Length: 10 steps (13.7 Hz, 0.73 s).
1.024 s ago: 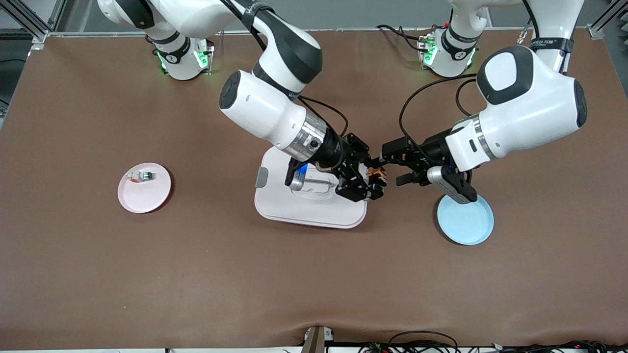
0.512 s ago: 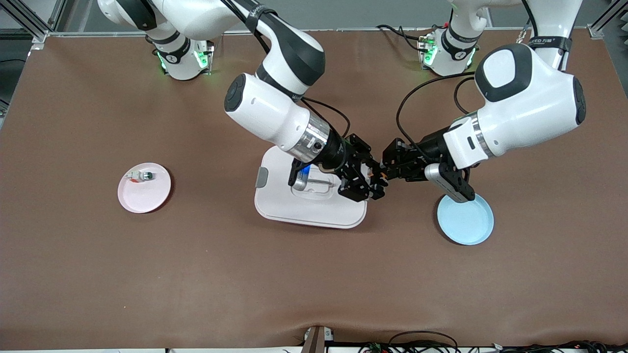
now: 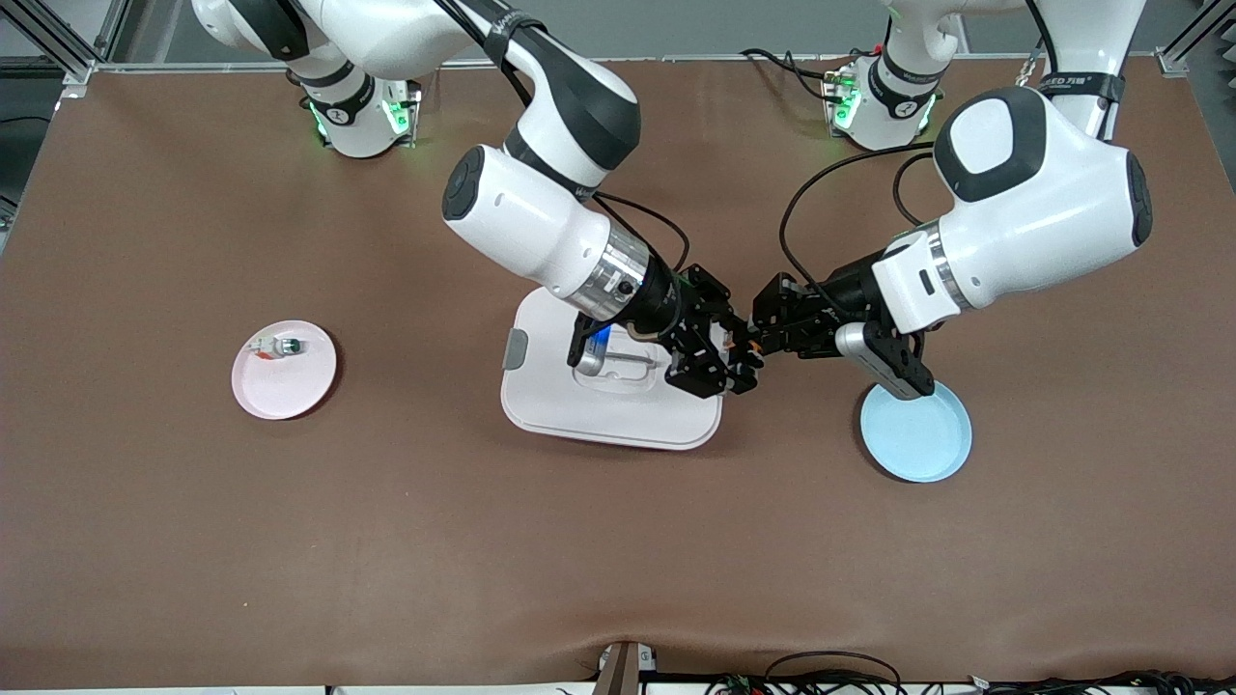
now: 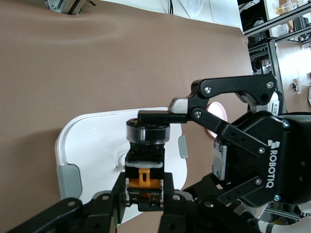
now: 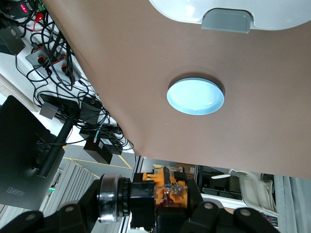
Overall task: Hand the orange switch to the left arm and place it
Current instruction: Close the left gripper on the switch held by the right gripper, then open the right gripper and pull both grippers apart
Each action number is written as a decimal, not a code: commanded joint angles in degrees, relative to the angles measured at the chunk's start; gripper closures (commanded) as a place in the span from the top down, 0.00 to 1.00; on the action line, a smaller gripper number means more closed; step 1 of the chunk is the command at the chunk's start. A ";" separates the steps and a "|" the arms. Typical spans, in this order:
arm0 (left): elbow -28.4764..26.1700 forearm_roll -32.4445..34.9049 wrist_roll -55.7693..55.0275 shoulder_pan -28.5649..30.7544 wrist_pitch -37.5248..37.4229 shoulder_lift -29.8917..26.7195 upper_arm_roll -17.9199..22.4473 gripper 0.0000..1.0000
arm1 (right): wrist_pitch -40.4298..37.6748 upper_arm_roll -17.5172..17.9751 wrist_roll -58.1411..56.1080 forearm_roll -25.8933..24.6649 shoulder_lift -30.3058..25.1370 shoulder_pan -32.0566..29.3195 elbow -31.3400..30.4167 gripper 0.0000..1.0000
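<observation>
Toward the right arm's end of the brown table (image 3: 618,541), well apart from the large white rounded-rectangle box (image 3: 579,410), a small round pink plate (image 3: 290,386) carries a small clear switch with a green cap (image 3: 278,347). The box lies on the table near its middle, a grey latch (image 3: 515,348) on its side and a clear recessed handle (image 3: 618,369) in its lid. The right gripper (image 3: 732,349) hangs over the edge of the box nearest the left arm's end of the table, its fingers pinching the tiny black-bodied orange switch (image 4: 144,167), which is up in the air over that same edge. The left gripper (image 3: 763,340) meets it there from the left arm's end, just off the box, and its fingers are also pressed onto the switch; in the left wrist view they clamp the switch's black and orange base while the right gripper's finger (image 4: 160,116) lies across its round end. On the table beside the box, toward the left arm's end, a small round pale blue plate (image 3: 917,439) lies under the left arm's wrist.
</observation>
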 commanded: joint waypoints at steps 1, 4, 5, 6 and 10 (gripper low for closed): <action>-0.32 -0.76 1.38 -0.70 2.19 1.17 -0.10 0.00 | 0.82 0.09 1.74 0.93 0.58 1.30 2.58 0.03; -0.32 -0.67 1.38 -0.61 2.19 1.17 -0.10 0.00 | 0.73 0.00 1.56 0.93 0.58 1.30 2.58 0.54; -0.32 -0.76 1.38 -0.61 2.19 1.17 -0.10 0.00 | 0.82 0.00 1.65 0.93 0.58 1.30 2.58 0.77; -0.32 -0.67 1.38 -0.52 2.19 1.17 -0.10 0.00 | 0.73 0.00 1.65 0.93 0.58 1.21 2.58 1.00; -0.32 -0.67 1.47 -0.35 2.10 1.17 -0.10 0.00 | 0.30 -0.18 1.13 0.41 0.49 0.43 2.49 1.00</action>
